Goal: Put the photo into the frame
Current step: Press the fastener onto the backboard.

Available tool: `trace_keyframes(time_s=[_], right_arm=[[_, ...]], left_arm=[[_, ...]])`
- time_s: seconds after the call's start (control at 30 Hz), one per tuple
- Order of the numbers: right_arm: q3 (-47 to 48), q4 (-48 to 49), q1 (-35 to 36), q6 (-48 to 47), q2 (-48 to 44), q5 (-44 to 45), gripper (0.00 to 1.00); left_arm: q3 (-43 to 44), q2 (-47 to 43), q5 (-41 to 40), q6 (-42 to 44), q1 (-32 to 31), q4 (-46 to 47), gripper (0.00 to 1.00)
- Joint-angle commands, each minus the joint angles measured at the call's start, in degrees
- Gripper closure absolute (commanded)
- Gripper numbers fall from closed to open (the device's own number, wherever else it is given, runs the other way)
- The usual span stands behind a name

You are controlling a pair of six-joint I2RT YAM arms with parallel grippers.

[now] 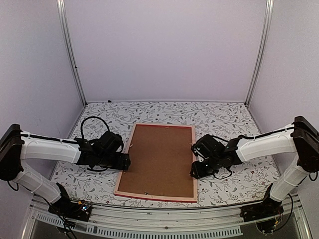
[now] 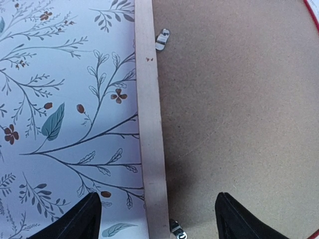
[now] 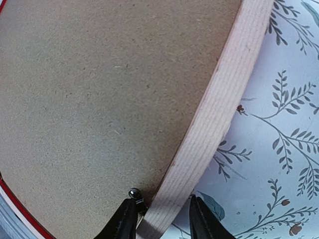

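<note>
Floral-patterned tabletop (image 1: 224,117), lower half. At its centre the red-edged pale-wood rectangular frame (image 1: 154,196) lies face down, holding a plain brown backing board (image 1: 159,159). Left gripper (image 2: 157,209) straddles its left rail, jaws apart; right gripper (image 3: 162,216) pinches the right rail.

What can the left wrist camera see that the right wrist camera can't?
Only the left wrist view shows a flat silver clip on the backing board and the left hand open wide. Only the right wrist view shows the right hand squeezed around the frame rail, beside a small round metal knob. Both show the brown board, pale wood rail and flowery tablecloth.
</note>
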Motion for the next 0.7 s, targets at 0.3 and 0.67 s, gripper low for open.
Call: trace_keyframes(time_s=[0.3,0.67], right_arm=[[1.14,-3.55,-0.17,-2.91,2.14,1.32,0.74],[1.09,-2.11,-0.41,-1.8,-0.74,-0.49,0.42]], left_arm=[[0.37,0.33,-1.43,1.0,0.24,-0.87,0.19],[0.45,-0.03,-1.87,1.58,0.25,-0.86,0.19]])
